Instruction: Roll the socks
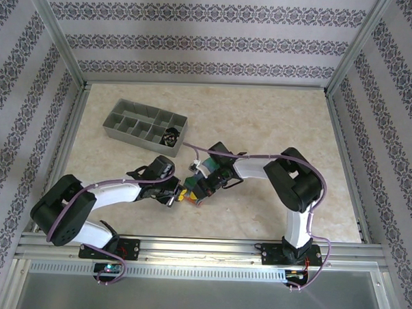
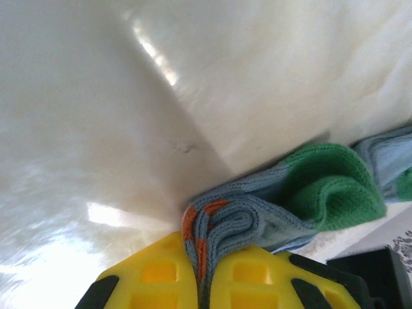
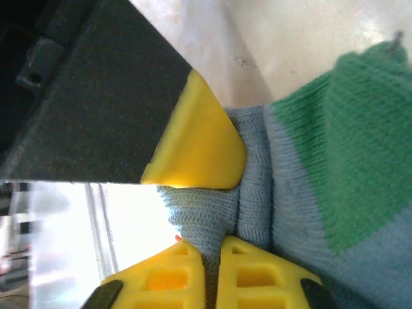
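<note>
Desk [image 1: 262, 123]: pale marbled top. Left arm [image 1: 115, 191] and right arm [image 1: 294, 179] reach in and meet near front centre. Grey tray [image 1: 131, 139] sits at rear left, with the striped sock [image 1: 171, 136] bunched in its near right compartment. Blue-grey sock [image 2: 257, 212] is folded up between the two pincers, low over the desk. Left pincer [image 2: 205, 251]: clamped on the folded, orange-striped end. Right pincer [image 3: 212, 254]: jaws narrow, pinching a ridge of blue-grey fabric beside the green heel.
</note>
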Robot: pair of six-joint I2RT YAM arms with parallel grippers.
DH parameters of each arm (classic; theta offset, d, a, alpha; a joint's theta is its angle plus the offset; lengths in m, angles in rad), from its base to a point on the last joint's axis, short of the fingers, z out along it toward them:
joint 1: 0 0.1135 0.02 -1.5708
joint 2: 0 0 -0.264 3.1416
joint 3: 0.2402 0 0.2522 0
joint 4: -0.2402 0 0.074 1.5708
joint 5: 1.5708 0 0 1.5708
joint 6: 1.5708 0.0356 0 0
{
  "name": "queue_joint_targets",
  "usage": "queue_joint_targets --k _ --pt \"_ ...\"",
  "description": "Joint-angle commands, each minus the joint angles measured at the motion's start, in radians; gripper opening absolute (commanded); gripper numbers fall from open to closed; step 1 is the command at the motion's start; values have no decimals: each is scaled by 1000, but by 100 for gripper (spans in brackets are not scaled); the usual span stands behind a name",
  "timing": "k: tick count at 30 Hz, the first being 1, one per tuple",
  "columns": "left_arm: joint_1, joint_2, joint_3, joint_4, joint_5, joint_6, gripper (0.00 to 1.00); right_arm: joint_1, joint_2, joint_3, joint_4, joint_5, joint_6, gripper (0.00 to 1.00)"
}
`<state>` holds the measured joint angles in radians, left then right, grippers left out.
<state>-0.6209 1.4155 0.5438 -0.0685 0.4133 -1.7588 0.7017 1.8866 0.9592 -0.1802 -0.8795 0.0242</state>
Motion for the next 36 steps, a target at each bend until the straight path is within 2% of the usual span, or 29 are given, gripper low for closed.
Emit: queue_joint_targets --k 1,3,6,10,15,20,23,29,31,32,36 --pt "-26 -24 -3 -332 24 -25 0 78 -171 -128 47 305 -80 27" --pt "-26 -43 8 -408 20 -34 0 175 -340 -243 170 521 -139 41" --pt "-25 -38 39 -482 18 -32 0 337 -475 -351 279 818 -223 56" --pt "-26 -12 77 -542 15 -22 0 481 -465 -324 251 1043 -270 57" --pt "-25 18 98 -547 23 -12 0 595 -358 -250 258 1173 -352 57" --pt "-25 22 98 -536 22 -11 0 633 -268 -191 253 1220 -379 55" --pt "-25 17 94 -529 25 -13 0 630 -218 -164 231 1262 -377 49" --pt "-25 -7 85 -518 21 -18 0 589 -142 -136 131 1250 -308 8" --pt "-24 -27 81 -508 15 -19 0 569 -147 -145 104 1199 -282 0" --pt "-24 -44 78 -499 3 -18 5 555 -154 -152 92 1162 -266 0" --pt "-18 -142 56 -455 -53 -39 45 449 -178 -180 52 884 -184 0"
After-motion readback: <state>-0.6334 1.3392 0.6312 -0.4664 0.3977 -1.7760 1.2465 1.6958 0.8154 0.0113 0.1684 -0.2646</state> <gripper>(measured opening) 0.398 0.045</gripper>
